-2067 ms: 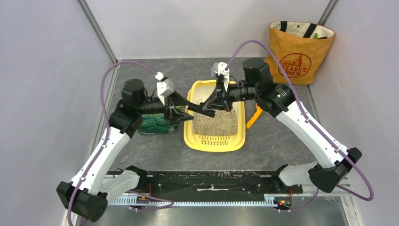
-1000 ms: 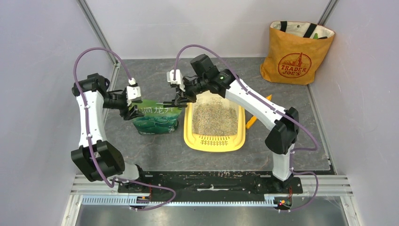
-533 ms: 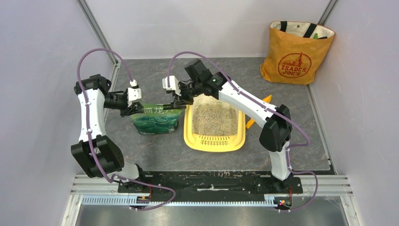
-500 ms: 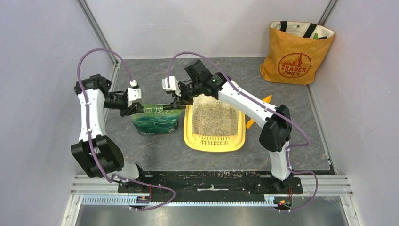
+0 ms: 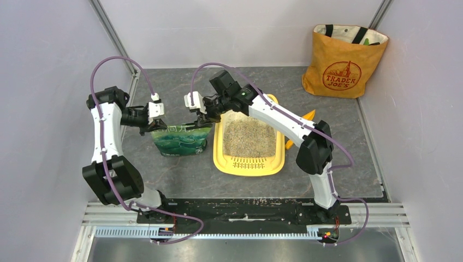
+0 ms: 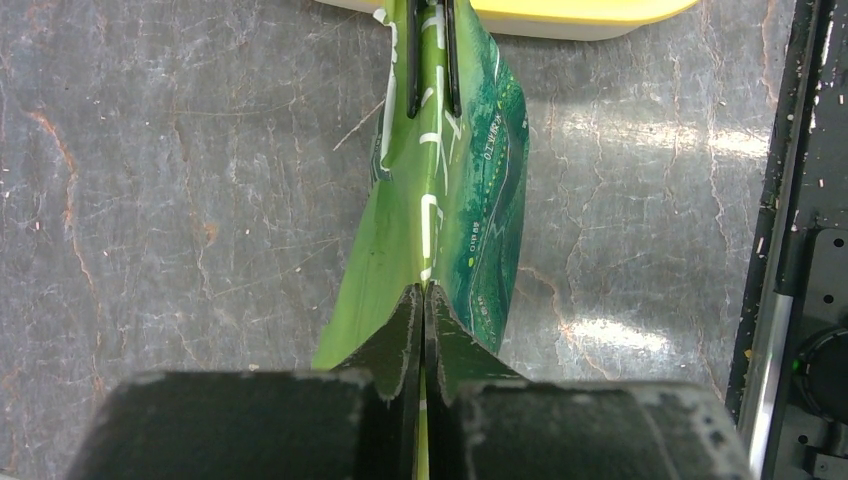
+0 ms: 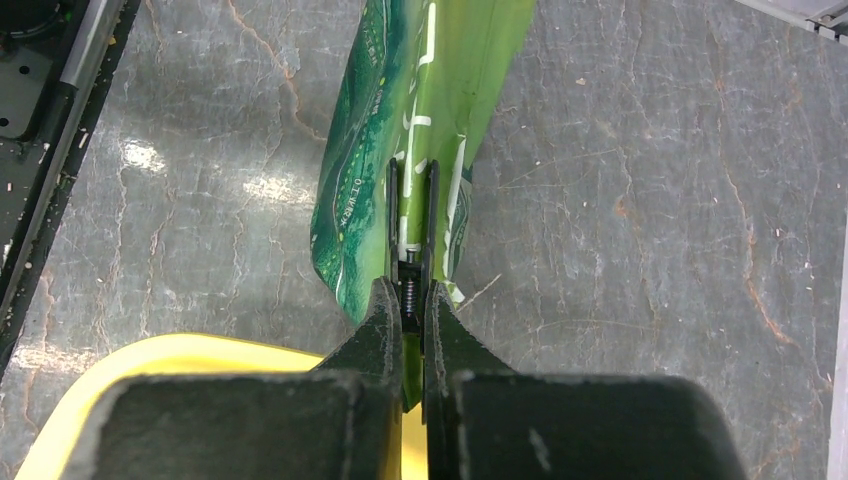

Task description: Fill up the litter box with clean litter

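top external: grey table (image 5: 338, 164), pale walls (image 5: 49, 82), litter box (image 5: 250, 167) centre, tote (image 5: 341, 63) far corner

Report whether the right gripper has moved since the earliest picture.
Yes. The right gripper has gone left: from above the litter box to past its left rim, now shut on a black clip that straddles the top edge of the green bag.

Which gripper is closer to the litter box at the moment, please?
Right. The right gripper holds a black clip that straddles the green bag at its end beside the litter box, near its far left corner; the left gripper pinches the opposite end, farther away.
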`<state>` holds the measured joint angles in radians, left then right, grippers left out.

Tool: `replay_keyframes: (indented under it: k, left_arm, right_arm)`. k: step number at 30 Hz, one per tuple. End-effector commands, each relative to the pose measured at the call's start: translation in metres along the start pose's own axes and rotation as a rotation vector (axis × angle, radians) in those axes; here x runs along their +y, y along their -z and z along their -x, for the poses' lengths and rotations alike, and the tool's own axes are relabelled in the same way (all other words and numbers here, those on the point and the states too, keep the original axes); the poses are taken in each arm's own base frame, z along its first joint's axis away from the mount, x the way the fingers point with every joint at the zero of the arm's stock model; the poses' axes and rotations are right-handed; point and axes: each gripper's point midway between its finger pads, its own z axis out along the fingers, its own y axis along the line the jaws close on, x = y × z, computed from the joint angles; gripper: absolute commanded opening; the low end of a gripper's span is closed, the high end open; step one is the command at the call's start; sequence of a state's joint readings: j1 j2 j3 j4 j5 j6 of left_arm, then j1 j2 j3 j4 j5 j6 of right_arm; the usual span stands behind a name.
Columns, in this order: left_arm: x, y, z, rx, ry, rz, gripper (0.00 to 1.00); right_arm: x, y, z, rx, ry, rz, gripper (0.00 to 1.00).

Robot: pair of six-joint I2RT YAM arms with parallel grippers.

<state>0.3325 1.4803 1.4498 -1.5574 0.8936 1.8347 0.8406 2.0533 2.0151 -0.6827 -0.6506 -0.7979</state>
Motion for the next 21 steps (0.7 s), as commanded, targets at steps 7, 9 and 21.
replay_keyframes:
  k: [7,9,21]
  left_arm:
    - [-0.005,-0.003,0.008,-0.048,0.022,-0.014,0.02]
    - [-0.004,-0.002,0.008,-0.047,0.022,-0.013,0.02]
    - [-0.003,-0.002,0.006,-0.039,0.021,-0.012,0.02]
  right_arm:
    - [-0.006,-0.012,0.015,-0.09,0.039,0.003,0.0]
    - [-0.006,-0.014,0.014,-0.1,0.029,-0.002,0.0]
    - [0.0,-0.022,0.003,-0.113,0.005,0.009,0.0]
